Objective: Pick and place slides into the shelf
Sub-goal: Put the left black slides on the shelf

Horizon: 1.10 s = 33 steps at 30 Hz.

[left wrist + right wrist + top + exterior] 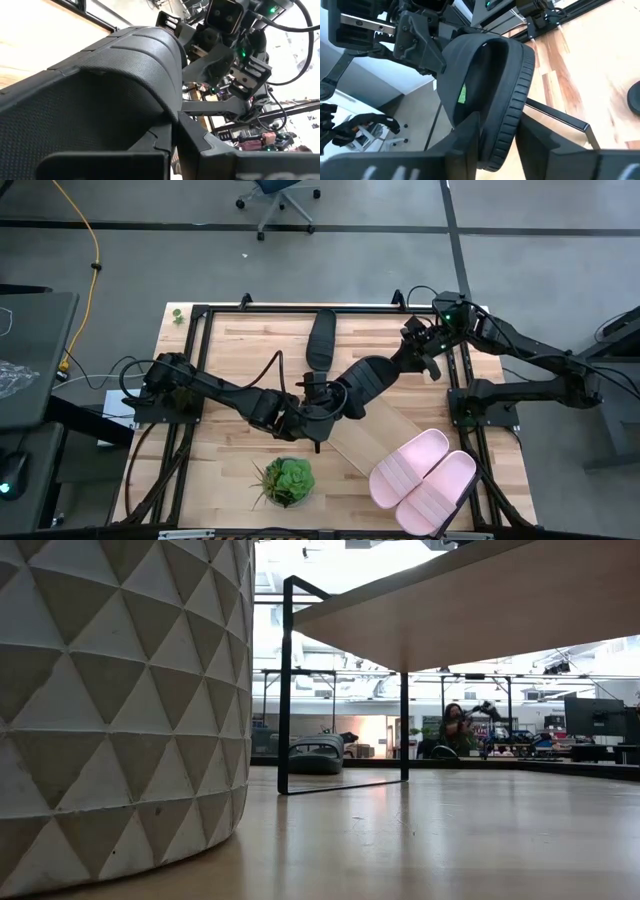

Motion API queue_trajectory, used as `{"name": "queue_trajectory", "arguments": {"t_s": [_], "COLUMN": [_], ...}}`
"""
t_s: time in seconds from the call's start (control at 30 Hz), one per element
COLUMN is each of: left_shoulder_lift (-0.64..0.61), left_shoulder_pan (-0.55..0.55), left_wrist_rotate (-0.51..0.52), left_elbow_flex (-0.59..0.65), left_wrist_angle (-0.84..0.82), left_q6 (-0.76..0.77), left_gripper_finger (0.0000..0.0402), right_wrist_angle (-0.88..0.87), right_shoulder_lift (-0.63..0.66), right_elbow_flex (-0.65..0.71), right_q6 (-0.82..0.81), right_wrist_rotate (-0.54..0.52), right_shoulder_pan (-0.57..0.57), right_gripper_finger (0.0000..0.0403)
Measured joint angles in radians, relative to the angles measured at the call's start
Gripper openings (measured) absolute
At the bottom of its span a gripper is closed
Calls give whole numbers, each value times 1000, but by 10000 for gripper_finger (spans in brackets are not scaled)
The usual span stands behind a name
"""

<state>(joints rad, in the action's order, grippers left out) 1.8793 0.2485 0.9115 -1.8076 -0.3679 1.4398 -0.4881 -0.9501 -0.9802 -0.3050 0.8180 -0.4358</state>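
One black slide (368,378) hangs over the table's middle, stretched between my two grippers. My left gripper (335,402) is shut on its near-left end. My right gripper (412,352) is closed on its far-right end. A second black slide (322,338) lies flat on its sole at the far middle of the table. Two pale pink slides (425,470) lie side by side on their soles at the near right. The shelf (365,442), a light-wood board on a thin black frame, stands slantwise beneath the held slide. My left gripper pinches the black slide between its two fingers where the ribbed strap's edge (172,117) runs down to the sole. The fingers come from the table's left, nearly level. The slide is lifted clear and reaches away toward the other arm. My right gripper has the rounded end of the slide's sole (502,135) between its two fingers, one finger on each face of the sole. The fingers come from the far right, slanting slightly down, along the slide's length. That end is lifted clear of the table.
A potted green plant (288,480) in a white faceted pot (120,710) stands at the near middle. Black frame rails (195,380) run along the table's left and right sides. Bare plank tabletop (240,350) lies at the far left.
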Motion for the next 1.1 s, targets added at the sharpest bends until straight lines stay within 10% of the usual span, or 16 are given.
{"name": "queue_trajectory", "arguments": {"t_s": [0.63, 1.1], "left_shoulder_lift": [0, 0], "left_shoulder_pan": [0, 0], "left_wrist_rotate": [-18, -15], "left_elbow_flex": [0, 0], "left_wrist_angle": [-1, -25], "left_q6": [1, 1], "left_gripper_finger": [116, 118], "right_wrist_angle": [-6, -82], "right_shoulder_lift": [0, 36], "right_elbow_flex": [0, 0], "right_q6": [-1, 35], "right_wrist_rotate": [-59, -79], "right_shoulder_pan": [0, -106], "right_gripper_finger": [40, 39]}}
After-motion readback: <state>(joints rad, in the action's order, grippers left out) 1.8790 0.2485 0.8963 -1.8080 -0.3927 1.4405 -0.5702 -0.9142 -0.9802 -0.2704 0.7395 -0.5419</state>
